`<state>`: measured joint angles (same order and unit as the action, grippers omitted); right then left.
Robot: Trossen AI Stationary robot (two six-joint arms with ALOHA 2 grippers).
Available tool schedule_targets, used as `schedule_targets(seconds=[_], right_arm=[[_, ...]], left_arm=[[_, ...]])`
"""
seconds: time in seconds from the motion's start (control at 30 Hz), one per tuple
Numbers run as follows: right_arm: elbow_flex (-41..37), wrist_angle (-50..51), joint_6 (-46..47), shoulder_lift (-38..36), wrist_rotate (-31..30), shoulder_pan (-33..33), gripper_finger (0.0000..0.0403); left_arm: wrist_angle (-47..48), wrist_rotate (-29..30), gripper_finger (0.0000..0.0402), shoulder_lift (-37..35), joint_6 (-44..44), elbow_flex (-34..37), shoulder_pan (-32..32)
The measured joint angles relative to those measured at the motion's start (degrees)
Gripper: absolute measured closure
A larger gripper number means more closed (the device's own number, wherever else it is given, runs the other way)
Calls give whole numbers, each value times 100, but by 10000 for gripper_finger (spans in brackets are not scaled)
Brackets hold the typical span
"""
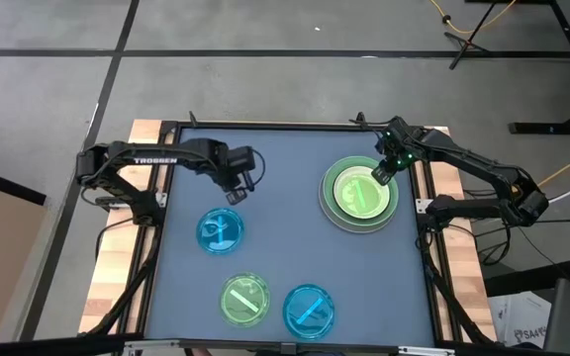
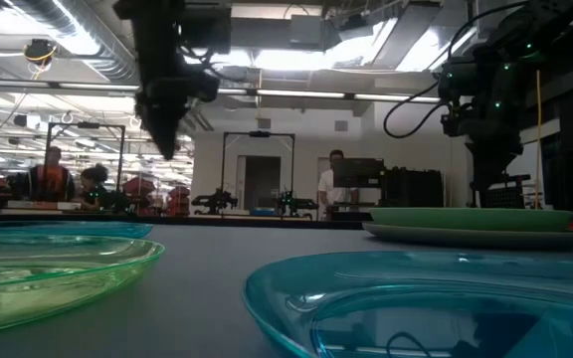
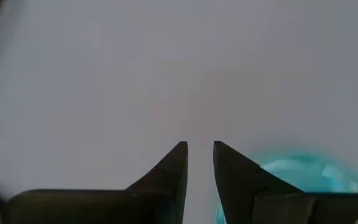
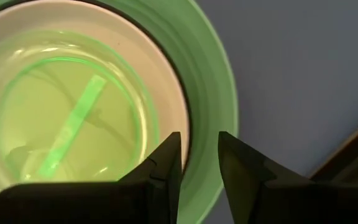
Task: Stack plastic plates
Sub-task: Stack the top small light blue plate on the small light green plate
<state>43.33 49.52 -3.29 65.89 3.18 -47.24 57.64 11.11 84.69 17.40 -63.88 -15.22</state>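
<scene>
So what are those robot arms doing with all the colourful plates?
They are stacking plastic plates. A pile already sits on the right side of the table: a grey plate, a light green one, a white one, and a see-through green one on top. The right pincer hovers over the pile's edge, holding nothing. Three plates still lie loose: a blue plate, a green plate and another blue plate. The left pincer hangs empty well above the mat, behind the first blue one.

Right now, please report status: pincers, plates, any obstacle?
Left pincer empty above the mat. Right pincer empty, over stack rim. Three loose plates: blue, green, blue. No obstacle seen.
</scene>
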Motion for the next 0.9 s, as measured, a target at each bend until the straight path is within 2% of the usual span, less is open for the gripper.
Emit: schedule_targets(seconds=[0.13, 0.33, 0.5, 0.7, 0.9], right_arm=[[0, 4, -2, 0, 297, 0, 308], [0, 7, 0, 0, 516, 2, 308], [0, 7, -2, 0, 547, 2, 308], [0, 4, -2, 0, 546, 2, 308], [0, 4, -2, 0, 545, 2, 308]], left_arm=[[375, -276, 331, -1, 3, 0, -91], [450, -486, 331, 0, -61, 89, -39], [415, -772, 331, 1, -427, 603, 66], [64, -954, 331, 1, -445, 1410, 160], [-193, -1345, 331, 1, -436, 1831, 175]])
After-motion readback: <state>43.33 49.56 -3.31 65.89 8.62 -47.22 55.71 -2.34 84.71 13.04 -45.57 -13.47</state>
